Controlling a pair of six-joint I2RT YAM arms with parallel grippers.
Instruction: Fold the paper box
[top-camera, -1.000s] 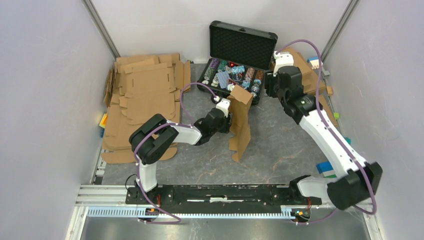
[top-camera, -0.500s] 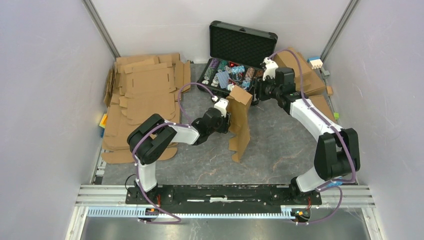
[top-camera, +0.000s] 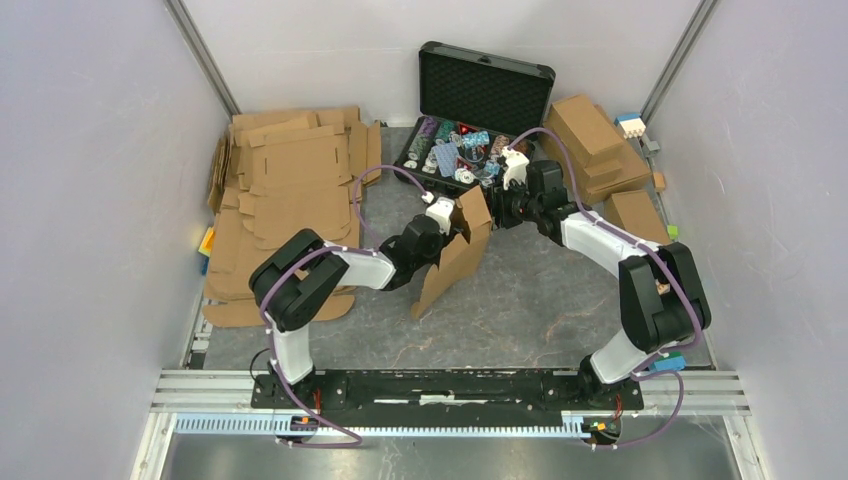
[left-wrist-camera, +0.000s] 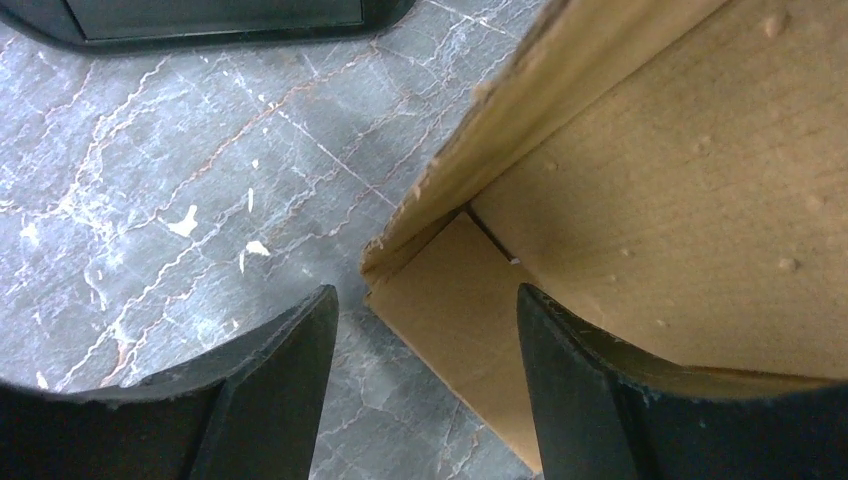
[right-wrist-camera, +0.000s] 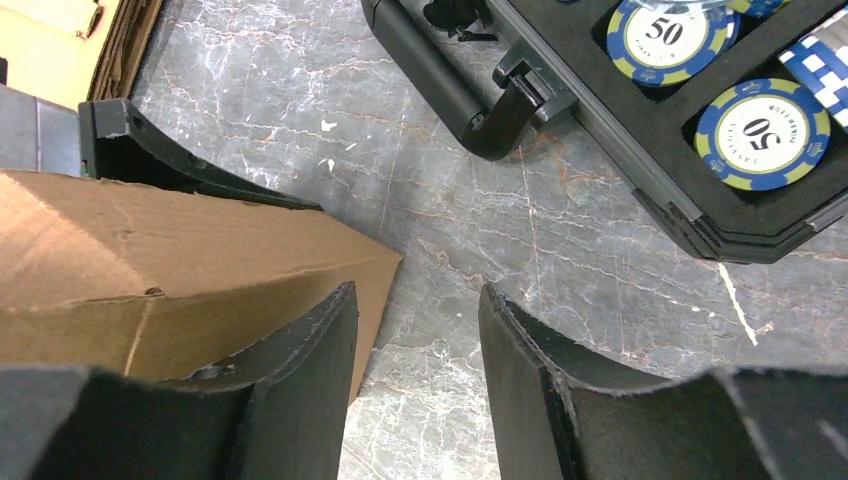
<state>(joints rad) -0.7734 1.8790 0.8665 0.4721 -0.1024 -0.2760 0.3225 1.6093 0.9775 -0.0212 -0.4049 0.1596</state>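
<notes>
The paper box (top-camera: 455, 255) is a brown cardboard sheet, partly bent, leaning at a slant on the grey table mid-scene. My left gripper (top-camera: 450, 222) is at its upper left edge. In the left wrist view the left gripper (left-wrist-camera: 425, 295) is open, a corner of the box (left-wrist-camera: 650, 180) reaches in between its fingers, and there is a gap only at the left finger. My right gripper (top-camera: 497, 210) is just right of the sheet's top. In the right wrist view the right gripper (right-wrist-camera: 417, 290) is open over bare table, with the box (right-wrist-camera: 150, 260) outside its left finger (right-wrist-camera: 300, 380).
A stack of flat cardboard sheets (top-camera: 285, 190) lies at the left. An open black case of chips (top-camera: 470, 120) stands at the back, its handle (right-wrist-camera: 500, 105) near my right gripper. Folded boxes (top-camera: 590, 140) are piled at the back right.
The left gripper has opened and the box has tipped from upright to a slant toward the left. The right arm has swung in from the back right to the box's top.
</notes>
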